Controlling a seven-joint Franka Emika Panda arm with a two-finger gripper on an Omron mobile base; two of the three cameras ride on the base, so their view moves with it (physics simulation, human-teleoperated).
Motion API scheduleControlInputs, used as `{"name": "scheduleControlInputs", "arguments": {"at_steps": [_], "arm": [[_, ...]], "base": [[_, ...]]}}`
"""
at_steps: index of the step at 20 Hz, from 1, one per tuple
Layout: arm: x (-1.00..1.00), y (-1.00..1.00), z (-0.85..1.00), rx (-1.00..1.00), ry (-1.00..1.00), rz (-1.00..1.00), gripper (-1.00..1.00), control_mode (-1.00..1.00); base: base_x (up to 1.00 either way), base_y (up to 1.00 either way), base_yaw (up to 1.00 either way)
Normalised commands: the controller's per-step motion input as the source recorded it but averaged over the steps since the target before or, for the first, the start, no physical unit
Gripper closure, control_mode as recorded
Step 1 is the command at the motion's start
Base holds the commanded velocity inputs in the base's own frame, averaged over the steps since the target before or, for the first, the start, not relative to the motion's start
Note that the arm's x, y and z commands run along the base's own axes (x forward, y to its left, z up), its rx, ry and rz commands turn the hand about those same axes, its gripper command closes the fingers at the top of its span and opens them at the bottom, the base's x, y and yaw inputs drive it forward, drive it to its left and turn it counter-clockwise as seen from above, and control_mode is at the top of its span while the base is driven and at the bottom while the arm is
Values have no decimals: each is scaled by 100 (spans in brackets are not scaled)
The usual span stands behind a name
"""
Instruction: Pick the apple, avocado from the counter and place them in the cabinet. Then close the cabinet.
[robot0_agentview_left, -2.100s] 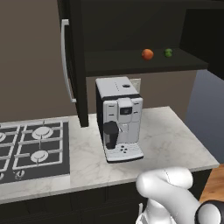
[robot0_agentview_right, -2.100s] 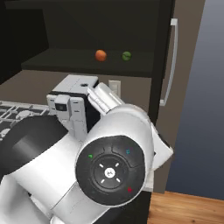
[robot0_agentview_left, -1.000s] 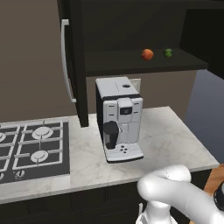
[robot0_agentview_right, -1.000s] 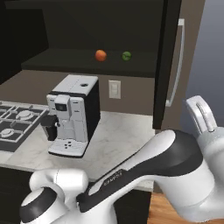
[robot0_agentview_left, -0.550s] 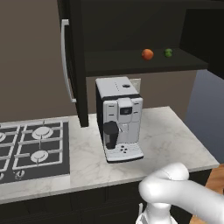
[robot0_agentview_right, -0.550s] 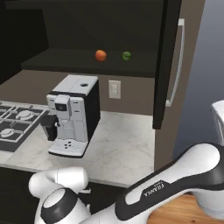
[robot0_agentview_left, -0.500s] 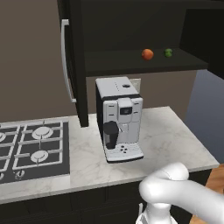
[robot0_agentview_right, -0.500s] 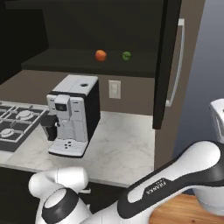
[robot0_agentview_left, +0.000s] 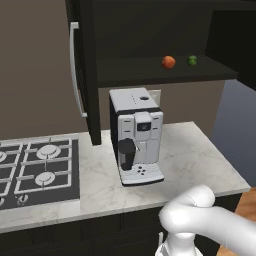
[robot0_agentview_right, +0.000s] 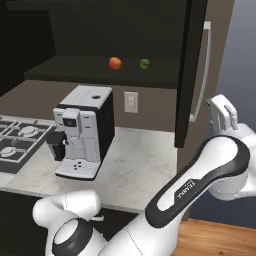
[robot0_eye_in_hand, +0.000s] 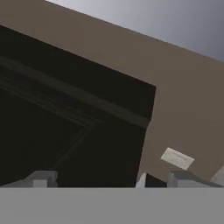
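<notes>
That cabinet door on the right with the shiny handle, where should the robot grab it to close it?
Probably by the silver bar handle on the open cabinet door. It is a long upright bar standing off the panel, so open fingers could straddle it sideways near its middle, coming from the handle side, then swing the door toward the apple and avocado.

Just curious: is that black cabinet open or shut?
Open. The cabinet doors stand swung out, and the apple and avocado sit in plain sight inside.

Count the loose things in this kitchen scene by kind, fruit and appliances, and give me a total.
Fruit: 2, the apple and the avocado, both inside the cabinet
Countertop appliances: 1, the coffee machine
Total: 3
</notes>
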Motion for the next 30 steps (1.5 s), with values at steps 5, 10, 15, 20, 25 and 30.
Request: {"name": "scheduleControlInputs", "arguments": {"at_steps": [5,10,15,20,25,30], "arm": [[64,91,0,0,-18,25,-100,-100],[3,100,17,0,-18,35,-100,-100],[24,100,48,-1,-15,24,-100,-100],[96,98,23,0,1,-3,-100,-100],[89,91,19,0,10,-21,-100,-100],[57,89,28,0,17,-33,-100,-100]], "base": [[0,0,0],[0,0,0],[0,0,0],[0,0,0],[0,0,0],[0,0,0]]}}
